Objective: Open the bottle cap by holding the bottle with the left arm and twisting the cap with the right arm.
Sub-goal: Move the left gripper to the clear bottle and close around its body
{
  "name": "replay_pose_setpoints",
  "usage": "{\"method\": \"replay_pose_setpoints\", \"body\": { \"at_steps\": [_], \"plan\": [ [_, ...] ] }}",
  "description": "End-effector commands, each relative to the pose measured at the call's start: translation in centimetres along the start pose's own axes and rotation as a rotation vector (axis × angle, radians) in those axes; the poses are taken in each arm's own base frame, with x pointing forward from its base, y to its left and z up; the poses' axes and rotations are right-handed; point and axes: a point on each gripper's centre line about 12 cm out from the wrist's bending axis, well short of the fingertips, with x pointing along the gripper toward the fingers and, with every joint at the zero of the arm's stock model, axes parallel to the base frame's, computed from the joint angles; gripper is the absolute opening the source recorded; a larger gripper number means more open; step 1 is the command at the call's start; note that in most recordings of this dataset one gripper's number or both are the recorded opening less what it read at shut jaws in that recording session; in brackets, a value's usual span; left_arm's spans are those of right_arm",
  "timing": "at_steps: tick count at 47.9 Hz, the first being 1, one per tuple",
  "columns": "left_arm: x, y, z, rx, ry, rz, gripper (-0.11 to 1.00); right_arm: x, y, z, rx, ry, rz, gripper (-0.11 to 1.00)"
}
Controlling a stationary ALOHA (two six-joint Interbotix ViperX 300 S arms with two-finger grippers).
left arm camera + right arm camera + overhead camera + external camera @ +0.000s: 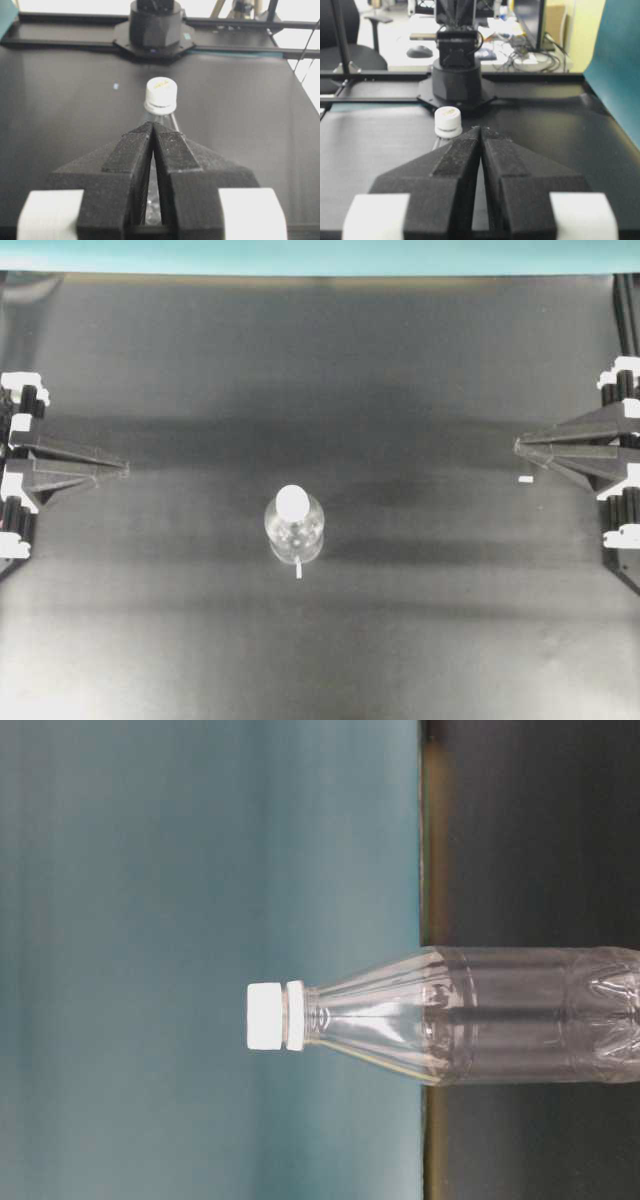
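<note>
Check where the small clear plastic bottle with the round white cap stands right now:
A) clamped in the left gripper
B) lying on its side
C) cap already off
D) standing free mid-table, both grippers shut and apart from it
D: the clear bottle stands upright with its white cap on, while the left gripper and right gripper sit shut at the table's sides.
</note>
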Motion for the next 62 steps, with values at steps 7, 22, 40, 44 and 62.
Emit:
{"method": "replay_pose_setpoints", "body": {
  "at_steps": [7, 22, 40, 44, 62],
  "plan": [
    [2.6, 0.4, 3.2, 0.041, -0.027, 0.012, 0.09, 0.7, -0.3, 0.6, 0.034, 0.024, -0.015, 0.02],
    [9.2, 0.9, 4.2, 0.059, 0.022, 0.023, 0.09, 1.6, -0.2, -0.2, 0.037, 0.181, -0.014, 0.0],
    [15.4, -0.8, 0.5, 0.027, -0.011, -0.039, 0.87, 1.0, -0.2, 0.6, 0.064, 0.162, -0.016, 0.0],
    [16.2, -0.9, -1.8, 0.004, -0.007, -0.043, 0.96, 0.9, -0.2, 0.4, 0.086, 0.176, -0.018, 0.0],
    [17.2, -0.8, -6.9, -0.041, 0.001, -0.045, 0.96, 0.5, -0.2, 0.8, 0.165, 0.174, -0.024, 0.0]
  ]
}}
